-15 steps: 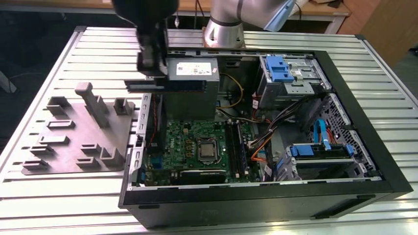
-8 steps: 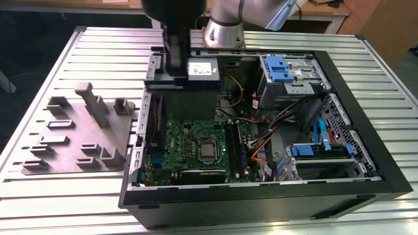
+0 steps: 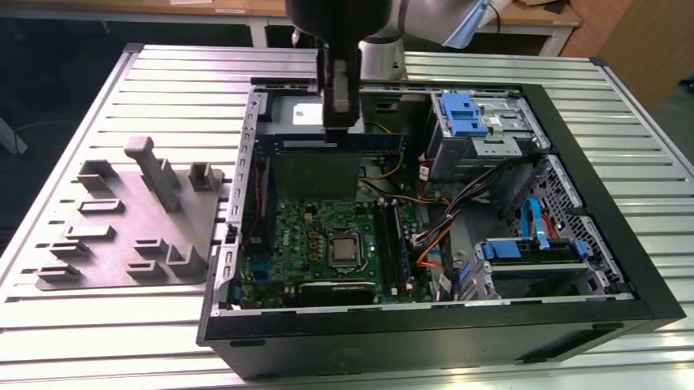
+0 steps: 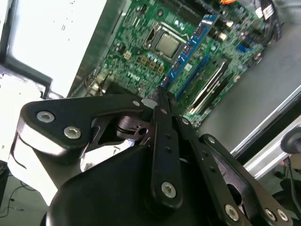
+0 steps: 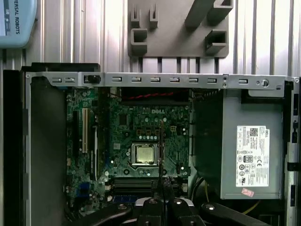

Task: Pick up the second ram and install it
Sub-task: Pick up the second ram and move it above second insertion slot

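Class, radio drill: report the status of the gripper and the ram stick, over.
Gripper shut on second ram. Ram held above green motherboard, not yet seated. Nothing seen between them.

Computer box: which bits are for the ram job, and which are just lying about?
For the job: second ram, held in the tool; green motherboard.
Lying about: grey tray; grey power supply box; blue drive bracket.

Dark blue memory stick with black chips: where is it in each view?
Exterior view: long dark blue memory stick hangs level in the gripper.
Second wrist view: stick juts from the gripper past the silver square chip.
First wrist view: edge-on thin dark line beside that chip.
Shared landmark: the silver square chip.
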Controlling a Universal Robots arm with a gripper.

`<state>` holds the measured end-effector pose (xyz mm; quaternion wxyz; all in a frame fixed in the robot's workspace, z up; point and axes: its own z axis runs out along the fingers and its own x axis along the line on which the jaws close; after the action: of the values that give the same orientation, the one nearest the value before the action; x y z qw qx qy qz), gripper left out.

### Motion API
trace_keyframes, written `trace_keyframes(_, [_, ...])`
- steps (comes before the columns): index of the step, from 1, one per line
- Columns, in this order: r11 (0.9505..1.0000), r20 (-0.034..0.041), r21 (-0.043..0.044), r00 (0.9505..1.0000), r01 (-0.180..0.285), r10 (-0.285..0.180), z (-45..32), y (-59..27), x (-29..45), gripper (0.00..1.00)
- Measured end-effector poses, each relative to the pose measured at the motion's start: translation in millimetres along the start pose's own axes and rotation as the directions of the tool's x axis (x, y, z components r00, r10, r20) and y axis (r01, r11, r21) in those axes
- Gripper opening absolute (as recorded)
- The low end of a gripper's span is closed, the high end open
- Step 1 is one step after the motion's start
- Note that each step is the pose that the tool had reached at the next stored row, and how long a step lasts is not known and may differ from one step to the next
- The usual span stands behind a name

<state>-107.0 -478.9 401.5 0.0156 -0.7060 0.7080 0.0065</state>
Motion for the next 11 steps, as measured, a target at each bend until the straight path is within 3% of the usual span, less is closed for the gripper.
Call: trace_keyframes(11, [1.0, 0.0011, 0.0, 1.0, 0.0, 0.0, 3.0, -3.2, 0.0, 0.11])
